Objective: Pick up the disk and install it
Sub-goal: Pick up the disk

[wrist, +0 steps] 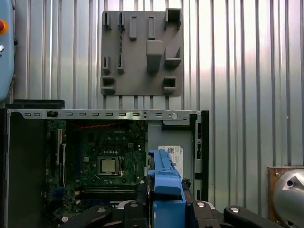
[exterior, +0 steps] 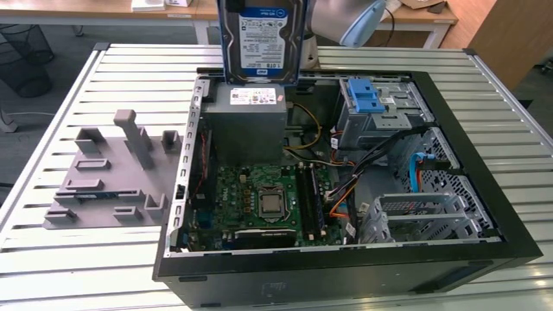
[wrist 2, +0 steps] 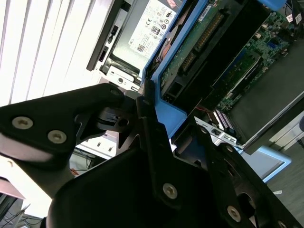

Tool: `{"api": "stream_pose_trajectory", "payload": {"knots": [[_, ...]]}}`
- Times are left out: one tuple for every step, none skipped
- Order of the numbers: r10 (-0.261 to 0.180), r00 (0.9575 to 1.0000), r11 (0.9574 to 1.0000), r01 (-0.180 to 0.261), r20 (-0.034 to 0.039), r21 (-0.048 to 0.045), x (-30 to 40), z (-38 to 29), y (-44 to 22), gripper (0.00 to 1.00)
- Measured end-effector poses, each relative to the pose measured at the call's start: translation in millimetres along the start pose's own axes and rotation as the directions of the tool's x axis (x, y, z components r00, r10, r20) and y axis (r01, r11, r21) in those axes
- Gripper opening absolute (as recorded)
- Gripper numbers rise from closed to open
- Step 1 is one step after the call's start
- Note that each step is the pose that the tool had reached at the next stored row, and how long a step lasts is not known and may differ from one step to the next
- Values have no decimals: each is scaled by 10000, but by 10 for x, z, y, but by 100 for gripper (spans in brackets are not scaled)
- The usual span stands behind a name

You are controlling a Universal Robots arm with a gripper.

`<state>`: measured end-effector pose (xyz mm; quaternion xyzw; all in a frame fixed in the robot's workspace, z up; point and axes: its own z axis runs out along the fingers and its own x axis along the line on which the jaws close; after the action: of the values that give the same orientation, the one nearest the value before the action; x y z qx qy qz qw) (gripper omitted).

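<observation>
Silver-white metal slats make up the table (exterior: pixel 87 272), on which an open black computer case (exterior: pixel 346 285) lies on its side, its green motherboard (exterior: pixel 259 201) facing up. At the top centre of the exterior view the disk (exterior: pixel 261 39) hangs upright with its label facing outward. It is clear of the case and just above the grey power-supply box (exterior: pixel 246 129) at the case's far end.

In the second wrist view the black hand (wrist 2: pixel 164 118) is clamped on the disk's bright blue carrier frame, with fingers (wrist 2: pixel 152 142) pressed against its sides. The first wrist view shows that frame end-on over the power-supply box's white sticker.

A blue latch (exterior: pixel 370 96) on a silver cage sits in the case's upper right corner. On the exterior view's left, a grey slotted fixture plate (exterior: pixel 95 188) lies flat on the table beside the case.

Beyond the table are grey floor (exterior: pixel 35 149), a wire basket (exterior: pixel 22 52) in the upper left corner and a wooden panel (exterior: pixel 493 39) in the upper right.
</observation>
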<state>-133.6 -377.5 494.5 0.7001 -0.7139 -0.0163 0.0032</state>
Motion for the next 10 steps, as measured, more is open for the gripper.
{"api": "stream_pose_trajectory", "payload": {"knots": [[0, 10000, 10000, 0, 0, 0, 8, 0, 0, 37], [0, 10000, 10000, 0, 0, 0, 15, 0, 0, 37], [0, 10000, 10000, 0, 0, 0, 22, 0, 0, 37], [0, 10000, 10000, 0, 0, 1, 28, 0, 0, 37], [0, 10000, 10000, 0, 1, 0, 34, 0, 0, 37], [1, 10000, 10000, -1, 0, 0, 40, -1, -1, 37], [0, 10000, 10000, 0, 1, 0, 46, -1, -1, 37], [0, 10000, 10000, 0, 1, 1, 54, -1, -1, 37], [0, 10000, 10000, 0, 0, 0, 62, -1, -1, 37], [0, 10000, 10000, 0, 0, 1, 70, -1, -1, 37]]}}
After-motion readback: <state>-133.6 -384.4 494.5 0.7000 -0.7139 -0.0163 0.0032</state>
